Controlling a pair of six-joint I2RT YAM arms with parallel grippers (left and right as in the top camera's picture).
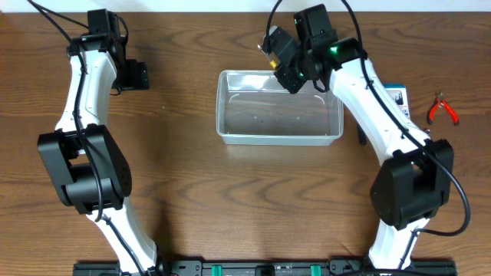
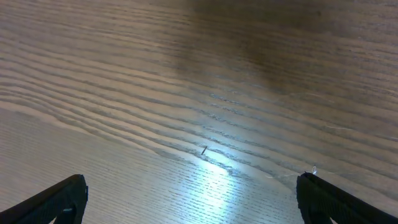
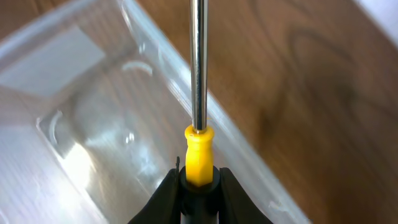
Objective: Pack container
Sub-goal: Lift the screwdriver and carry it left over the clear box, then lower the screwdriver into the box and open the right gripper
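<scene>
The container [image 1: 268, 116] is a clear plastic tub in the middle of the table, with nothing showing inside it. My right gripper [image 1: 291, 79] hangs over its far rim and is shut on a screwdriver [image 3: 199, 155]. The tool has a black handle, a yellow collar and a steel shaft that points away from the jaws [image 3: 199, 177]. In the right wrist view the shaft crosses above the container's rim [image 3: 227, 127]. My left gripper [image 1: 140, 75] is open over bare wood far to the left; its fingertips [image 2: 65, 196] stand wide apart with nothing between them.
Red-handled pliers [image 1: 443, 109] lie at the far right of the table. A small blue-and-white box [image 1: 396, 97] sits beside the right arm, partly covered by it. The left wrist view holds only wood grain [image 2: 205, 124].
</scene>
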